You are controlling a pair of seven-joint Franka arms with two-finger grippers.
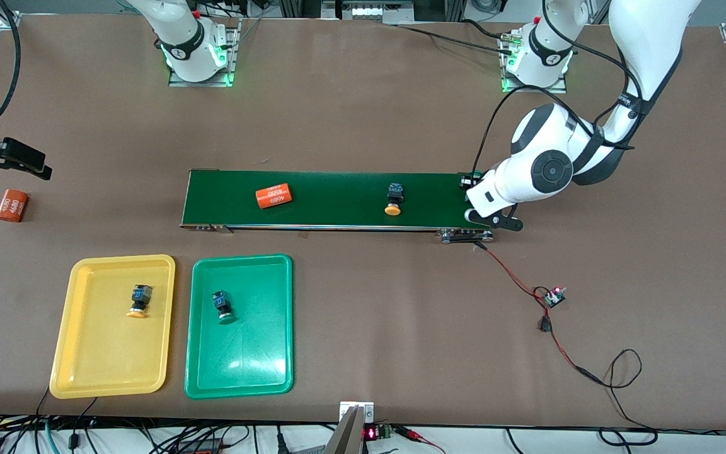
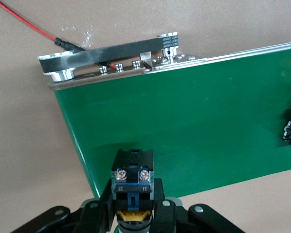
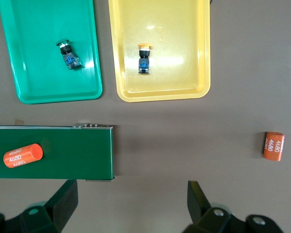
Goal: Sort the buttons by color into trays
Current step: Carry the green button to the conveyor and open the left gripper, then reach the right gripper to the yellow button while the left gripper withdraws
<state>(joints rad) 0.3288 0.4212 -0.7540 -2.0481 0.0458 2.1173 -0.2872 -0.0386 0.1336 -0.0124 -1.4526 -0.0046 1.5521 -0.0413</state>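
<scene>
Buttons are looking small, hard and light — the left tool (image 2: 133, 213) is pinching one black-and-blue push-button switch (image 2: 132, 182) by its boxy sides over the long dark green belt (image 1: 338, 198). The right tool (image 3: 131, 204) is waiting, wide, holding nothing.

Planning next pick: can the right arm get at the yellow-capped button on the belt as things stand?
Probably yes: right gripper is open and empty, and the yellow-capped button lies uncovered on the conveyor belt; left gripper holds another button.

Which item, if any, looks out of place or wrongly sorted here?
Nothing is mis-sorted: the yellow tray holds a yellow-capped button, the green tray a green-capped one. One orange cylinder lies off the conveyor belt on the bare table.
</scene>
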